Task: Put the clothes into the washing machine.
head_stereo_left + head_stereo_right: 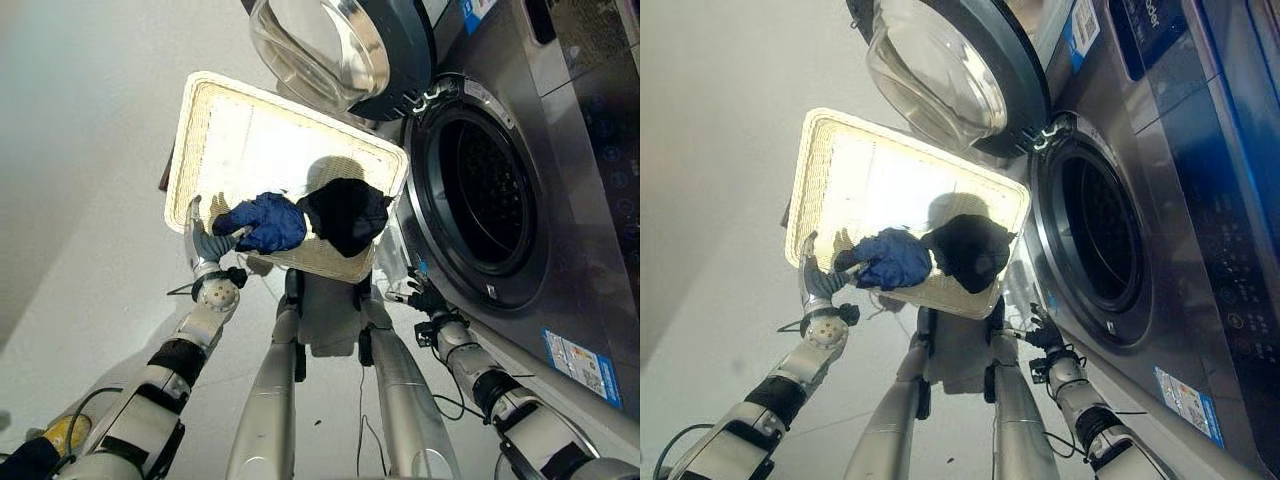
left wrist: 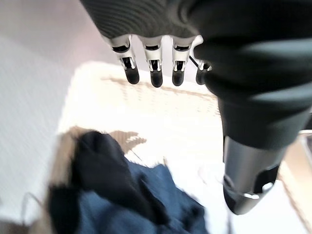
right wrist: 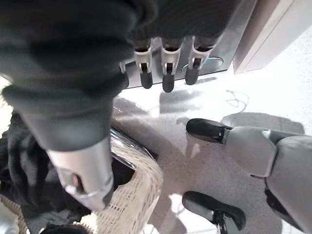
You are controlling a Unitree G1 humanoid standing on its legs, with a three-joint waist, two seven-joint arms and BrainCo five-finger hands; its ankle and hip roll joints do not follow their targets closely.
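A white wicker basket [image 1: 205, 110] stands on the floor in front of the washing machine [image 1: 560, 150]. In its near end lie a blue garment [image 1: 265, 222] and a black garment [image 1: 345, 212] side by side. My left hand [image 1: 205, 245] is at the basket's near left corner, open, its thumb right by the blue garment's edge. In the left wrist view straight fingers [image 2: 156, 73] hover over the basket's pale side. My right hand [image 1: 425, 295] hangs open between the basket's near right corner and the machine. Its thumb [image 3: 83, 170] is over the basket's rim [image 3: 139, 185], beside the black garment [image 3: 24, 165].
The machine's round door [image 1: 320, 45] is swung open over the basket's far right corner. The dark drum opening [image 1: 490, 195] faces the basket's right side. Pale floor [image 1: 90, 150] lies to the left of the basket.
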